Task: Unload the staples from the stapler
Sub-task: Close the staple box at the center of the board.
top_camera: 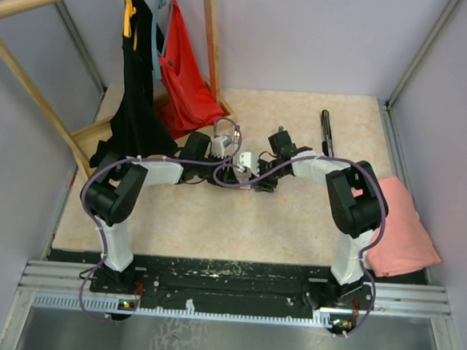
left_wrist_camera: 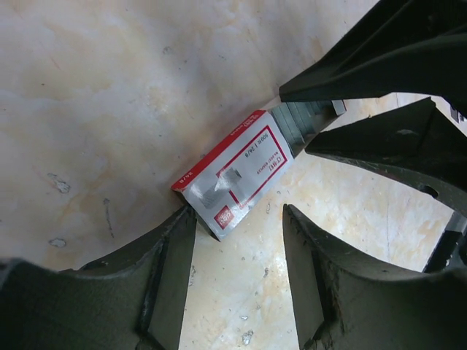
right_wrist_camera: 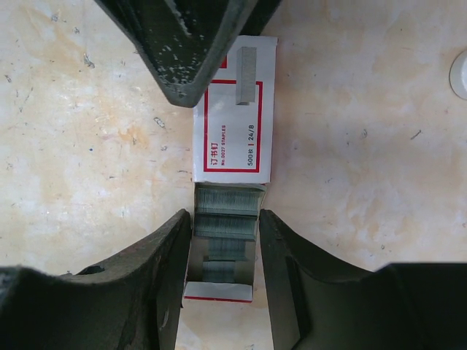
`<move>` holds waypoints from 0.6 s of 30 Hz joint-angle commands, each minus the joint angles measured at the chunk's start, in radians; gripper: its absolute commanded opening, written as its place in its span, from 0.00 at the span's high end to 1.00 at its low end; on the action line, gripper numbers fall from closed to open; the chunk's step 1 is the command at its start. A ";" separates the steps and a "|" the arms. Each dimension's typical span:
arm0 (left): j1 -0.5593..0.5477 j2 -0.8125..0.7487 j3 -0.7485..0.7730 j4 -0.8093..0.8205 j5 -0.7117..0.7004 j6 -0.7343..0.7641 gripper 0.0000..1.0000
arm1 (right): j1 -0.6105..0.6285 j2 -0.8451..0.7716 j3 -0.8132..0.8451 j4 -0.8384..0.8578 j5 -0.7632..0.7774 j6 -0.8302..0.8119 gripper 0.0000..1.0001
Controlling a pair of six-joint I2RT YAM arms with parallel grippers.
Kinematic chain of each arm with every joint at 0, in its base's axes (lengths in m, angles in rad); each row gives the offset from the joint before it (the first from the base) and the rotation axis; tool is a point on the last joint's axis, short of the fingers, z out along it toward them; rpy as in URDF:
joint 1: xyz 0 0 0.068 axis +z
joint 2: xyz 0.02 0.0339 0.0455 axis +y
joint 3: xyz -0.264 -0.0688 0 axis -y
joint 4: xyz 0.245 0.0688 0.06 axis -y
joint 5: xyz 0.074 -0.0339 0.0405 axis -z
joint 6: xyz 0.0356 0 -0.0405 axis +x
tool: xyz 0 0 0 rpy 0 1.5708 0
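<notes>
Our right claw (right_wrist_camera: 225, 219) pinches the tray (right_wrist_camera: 219, 292) of staples (right_wrist_camera: 228, 198), drawn partly from the red-and-white box (right_wrist_camera: 233, 146), probably to steady it. At the box's other end our left claw (left_wrist_camera: 237, 219) stands half-spread, gripping nothing. The stapler (top_camera: 326, 133) lies well beyond the box, untouched on the counter (top_camera: 214, 230).

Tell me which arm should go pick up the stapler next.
Right, probably: the stapler lies on the table's right half, while the left gripper straddles the red-and-white box. The right gripper must first release the staple tray.

1 stapler (top_camera: 326, 132), 1 staple box (right_wrist_camera: 235, 138), 3 cloths (top_camera: 402, 227)
</notes>
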 commanded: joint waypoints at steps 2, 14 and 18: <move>-0.003 0.029 0.029 -0.021 -0.031 -0.005 0.43 | 0.012 0.003 0.018 -0.024 -0.035 -0.030 0.57; -0.002 0.040 0.028 -0.022 -0.030 -0.012 0.49 | 0.018 -0.013 0.009 -0.007 -0.040 -0.022 0.57; -0.003 0.043 0.032 -0.023 -0.029 -0.012 0.48 | 0.022 -0.012 0.010 -0.005 -0.039 -0.020 0.57</move>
